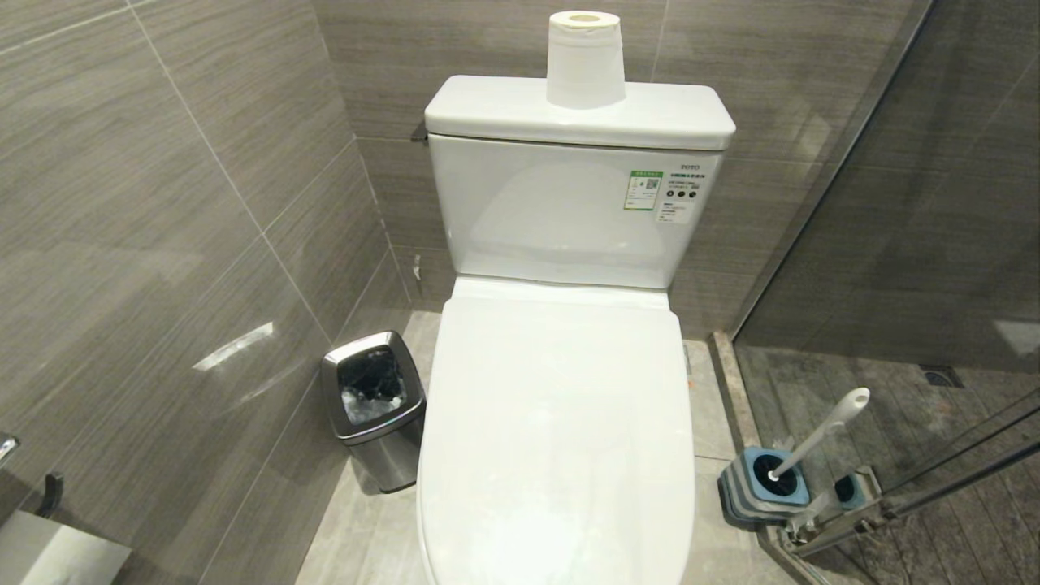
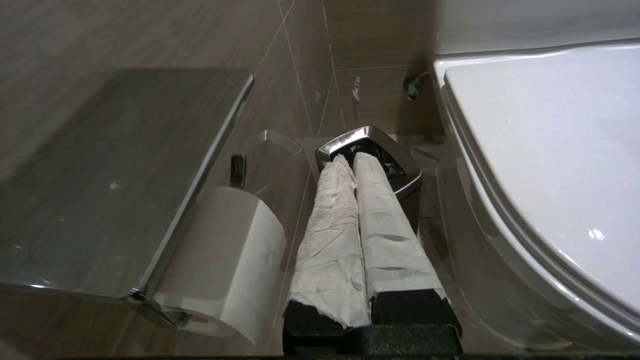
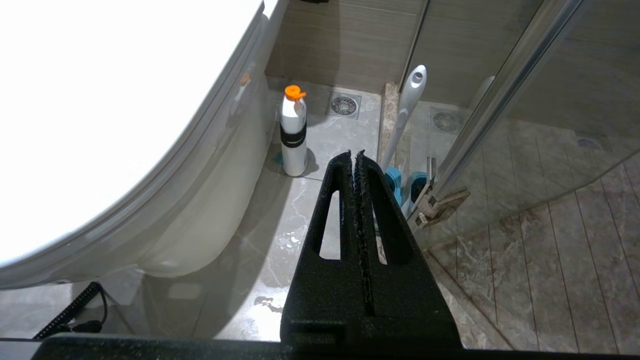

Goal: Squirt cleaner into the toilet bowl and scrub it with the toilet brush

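The white toilet's lid point(image 1: 561, 422) is down, so the toilet bowl is hidden under it. The toilet brush point(image 1: 821, 435) leans in its blue-grey holder point(image 1: 760, 487) on the floor to the toilet's right, white handle up; its handle point(image 3: 407, 107) also shows in the right wrist view. A white cleaner bottle with an orange cap point(image 3: 293, 135) stands on the floor by the toilet's base. My left gripper point(image 2: 352, 156), wrapped in white, is shut and empty left of the toilet. My black right gripper point(image 3: 355, 152) is shut and empty, right of the toilet.
A small steel bin point(image 1: 375, 406) stands left of the toilet. A paper roll point(image 2: 220, 255) hangs under a steel shelf point(image 2: 115, 180) on the left wall. Another roll point(image 1: 585, 61) sits on the tank. A glass shower door point(image 1: 934, 203) closes the right side.
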`<state>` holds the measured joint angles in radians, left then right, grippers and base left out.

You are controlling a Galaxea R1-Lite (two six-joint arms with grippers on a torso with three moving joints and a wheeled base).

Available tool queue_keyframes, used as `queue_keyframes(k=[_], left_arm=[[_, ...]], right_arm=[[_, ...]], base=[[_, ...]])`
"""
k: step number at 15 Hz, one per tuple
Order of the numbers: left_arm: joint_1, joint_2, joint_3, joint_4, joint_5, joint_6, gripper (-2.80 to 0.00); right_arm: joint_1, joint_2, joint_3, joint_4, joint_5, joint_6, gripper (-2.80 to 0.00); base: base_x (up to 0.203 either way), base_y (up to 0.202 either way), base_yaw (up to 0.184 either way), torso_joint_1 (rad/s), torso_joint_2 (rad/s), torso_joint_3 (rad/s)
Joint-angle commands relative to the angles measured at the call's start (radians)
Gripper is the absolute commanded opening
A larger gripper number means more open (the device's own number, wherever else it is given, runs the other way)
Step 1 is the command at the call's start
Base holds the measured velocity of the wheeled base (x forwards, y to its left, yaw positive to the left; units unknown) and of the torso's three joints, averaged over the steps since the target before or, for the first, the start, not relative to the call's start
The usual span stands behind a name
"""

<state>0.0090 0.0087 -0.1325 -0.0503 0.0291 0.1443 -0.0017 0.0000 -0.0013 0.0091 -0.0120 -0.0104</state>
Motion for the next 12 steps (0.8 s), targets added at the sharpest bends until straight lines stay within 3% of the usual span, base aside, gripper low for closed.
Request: queue_keyframes(k=[1,5,12], left_arm=[[0.0,-0.009,0.118,-0.075,-0.008,0.002,-2.8],[0.0,-0.009,0.132,0.058,-0.064,-0.013,-2.8],[0.0,-0.009,0.132,0.061,-0.06,-0.037,-2.8]], right_arm=[[0.0,0.0,0.0,0.0,0.0,0.0,-2.8],[0.0,0.0,0.0,0.0,0.0,0.0,-2.8],[0.0,0.0,0.0,0.0,0.0,0.0,-2.8]], base=[[0.0,0.0,0.0,0.0,0.0,0.0],[0.0,0.0,0.0,0.0,0.0,0.0],[0.0,0.0,0.0,0.0,0.0,0.0]])
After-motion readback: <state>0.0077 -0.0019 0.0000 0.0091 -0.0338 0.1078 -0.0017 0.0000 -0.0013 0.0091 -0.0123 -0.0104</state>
